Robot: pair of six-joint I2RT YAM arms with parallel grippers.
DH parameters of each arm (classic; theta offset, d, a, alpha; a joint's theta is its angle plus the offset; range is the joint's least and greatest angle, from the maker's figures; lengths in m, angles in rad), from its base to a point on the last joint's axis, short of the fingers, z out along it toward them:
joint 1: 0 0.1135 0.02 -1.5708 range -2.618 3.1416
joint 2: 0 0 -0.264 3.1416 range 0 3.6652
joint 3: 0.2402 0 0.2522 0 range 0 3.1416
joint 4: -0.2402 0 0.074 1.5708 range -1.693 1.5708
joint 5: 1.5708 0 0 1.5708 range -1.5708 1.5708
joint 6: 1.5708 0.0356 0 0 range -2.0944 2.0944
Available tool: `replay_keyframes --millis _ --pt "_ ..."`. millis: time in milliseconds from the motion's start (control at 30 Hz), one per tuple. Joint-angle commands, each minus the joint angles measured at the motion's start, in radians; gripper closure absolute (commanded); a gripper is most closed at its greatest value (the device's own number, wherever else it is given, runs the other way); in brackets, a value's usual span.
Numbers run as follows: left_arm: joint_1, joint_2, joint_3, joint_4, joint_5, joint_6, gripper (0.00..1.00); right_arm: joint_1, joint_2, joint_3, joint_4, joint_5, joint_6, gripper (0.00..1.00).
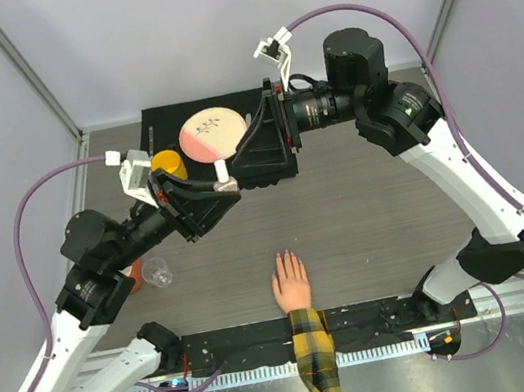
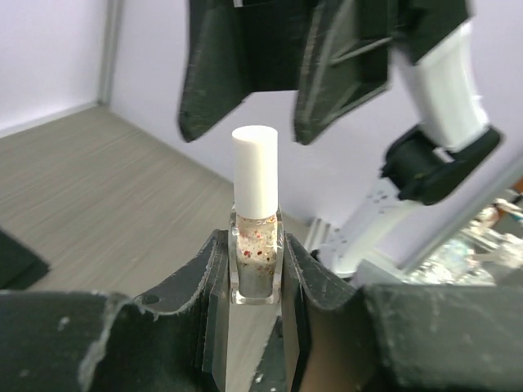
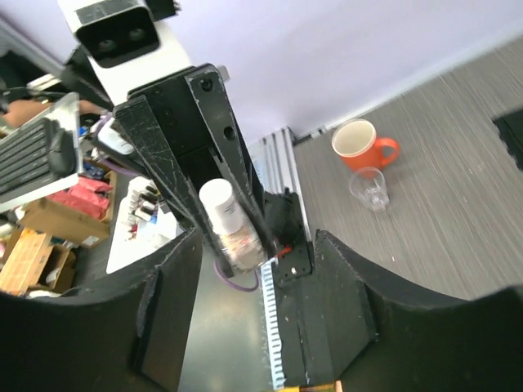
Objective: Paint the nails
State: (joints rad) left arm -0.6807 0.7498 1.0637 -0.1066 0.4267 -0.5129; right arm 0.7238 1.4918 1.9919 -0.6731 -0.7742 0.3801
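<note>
While the left gripper (image 2: 255,282) is pinching the polish bottle (image 2: 255,253) upright, presenting its white cap (image 2: 255,167), the right gripper (image 3: 253,261) is hovering at that cap with jaws spread, seemingly not touching it, ready to unscrew. The nails (image 1: 286,257) are waiting on the hand (image 1: 292,290) lying flat at the table's (image 1: 399,223) near edge, well apart.

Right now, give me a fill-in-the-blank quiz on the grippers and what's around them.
1. The left gripper is shut on a small bottle with a ____ cap.
2. The right gripper is ____, with its fingers on either side of the cap.
3. The mug beside the clear cup is ____.

Missing words: white; open; orange.
</note>
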Motion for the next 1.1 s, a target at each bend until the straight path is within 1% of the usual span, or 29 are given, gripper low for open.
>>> replay_keyframes --millis 0,67,100,167,200,367,433,600,833,1067 --pt "-0.003 -0.020 0.027 0.131 0.104 -0.136 1.00 -0.007 -0.024 -0.013 0.208 -0.160 0.034 0.42" --pt "-0.002 -0.017 0.030 0.136 0.109 -0.144 1.00 -0.006 -0.008 -0.011 0.233 -0.210 0.074 0.45" --pt "-0.002 -0.015 0.028 0.140 0.113 -0.147 1.00 -0.007 -0.013 -0.024 0.288 -0.221 0.095 0.48" --pt "-0.002 -0.018 0.027 0.156 0.119 -0.156 1.00 -0.007 -0.019 -0.059 0.331 -0.237 0.138 0.51" --pt "-0.003 -0.018 0.025 0.160 0.119 -0.157 1.00 -0.007 -0.025 -0.070 0.381 -0.246 0.157 0.52" --pt "-0.002 -0.012 0.018 0.192 0.116 -0.170 1.00 -0.006 -0.025 -0.125 0.497 -0.287 0.267 0.52" --pt "-0.003 -0.006 0.018 0.193 0.118 -0.170 1.00 -0.006 -0.025 -0.139 0.541 -0.289 0.286 0.52" --pt "-0.002 0.011 0.021 0.199 0.122 -0.165 1.00 -0.003 -0.011 -0.139 0.586 -0.301 0.324 0.52" --pt "-0.002 0.023 0.024 0.214 0.118 -0.156 1.00 0.017 -0.002 -0.160 0.610 -0.309 0.341 0.52" --pt "-0.002 0.031 0.024 0.222 0.118 -0.147 1.00 0.025 0.007 -0.169 0.613 -0.307 0.339 0.55"
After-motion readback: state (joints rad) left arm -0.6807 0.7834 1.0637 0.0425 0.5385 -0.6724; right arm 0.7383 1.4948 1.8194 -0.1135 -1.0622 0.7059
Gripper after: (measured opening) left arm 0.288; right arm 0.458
